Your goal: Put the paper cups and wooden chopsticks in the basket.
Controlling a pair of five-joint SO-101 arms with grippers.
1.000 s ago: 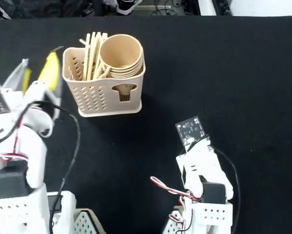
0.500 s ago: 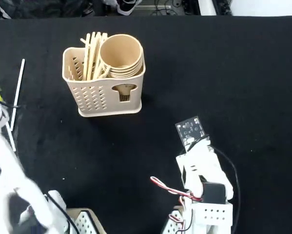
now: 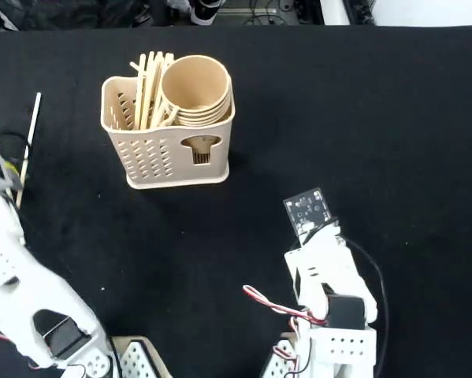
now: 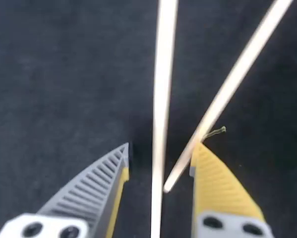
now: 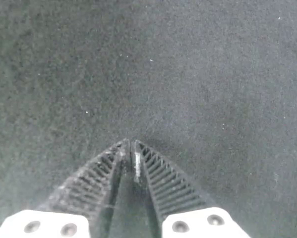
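At the tabletop's [image 3: 362,118] left edge, the left pincer [image 4: 163,147] hangs half open and low over two loose chopsticks [image 4: 163,74]. They converge between its jaws, likely lined up so one pinch takes both. Toward the far-left corner, one basket [image 3: 172,161] holds a nested stack of paper cups [image 3: 196,87], its several rims too tight to count, beside a bundle of upright chopsticks [image 3: 147,87]. Near the front edge the right pincer [image 5: 129,148] rests clenched on nothing, apparently parked clear.

Stacked paper cups [image 3: 195,87] and wooden chopsticks [image 3: 146,88] upright in beige basket [image 3: 171,159], two loose chopsticks [image 3: 31,134] lying close together
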